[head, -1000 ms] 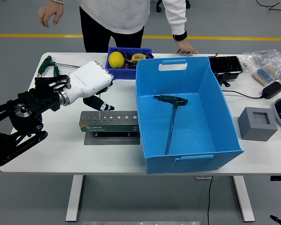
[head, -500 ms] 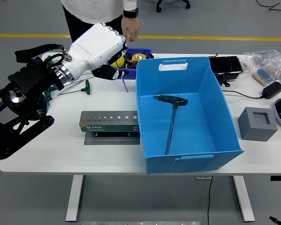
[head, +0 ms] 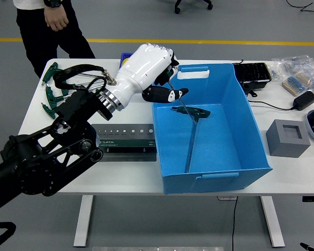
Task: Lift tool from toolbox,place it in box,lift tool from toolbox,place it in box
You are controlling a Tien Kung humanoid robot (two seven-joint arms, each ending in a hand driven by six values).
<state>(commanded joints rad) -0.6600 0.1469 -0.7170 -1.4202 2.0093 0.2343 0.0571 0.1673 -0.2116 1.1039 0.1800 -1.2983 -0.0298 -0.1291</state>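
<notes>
My left hand [head: 170,88], white with a black arm, hangs over the left wall of the big blue box [head: 251,136]. It is shut on a thin hex key [head: 180,103] whose shaft slants down into the box. Inside the box a green T-handle tool [head: 191,111] lies on the floor, its long shaft running toward the near wall. The grey toolbox rack [head: 123,137] stands on the table left of the box, partly behind my forearm. The right hand is out of view.
Several green T-handle tools [head: 51,97] lie at the table's far left. A small blue bin [head: 126,55] shows behind my hand. Right of the box are a black tray [head: 252,73], a grey block [head: 287,138] and a power adapter [head: 303,99]. A person [head: 47,21] stands at the top left.
My left hand rose from the rack with the thin tool and swung right to the box's left wall. The person walked from the table's middle to the far left.
</notes>
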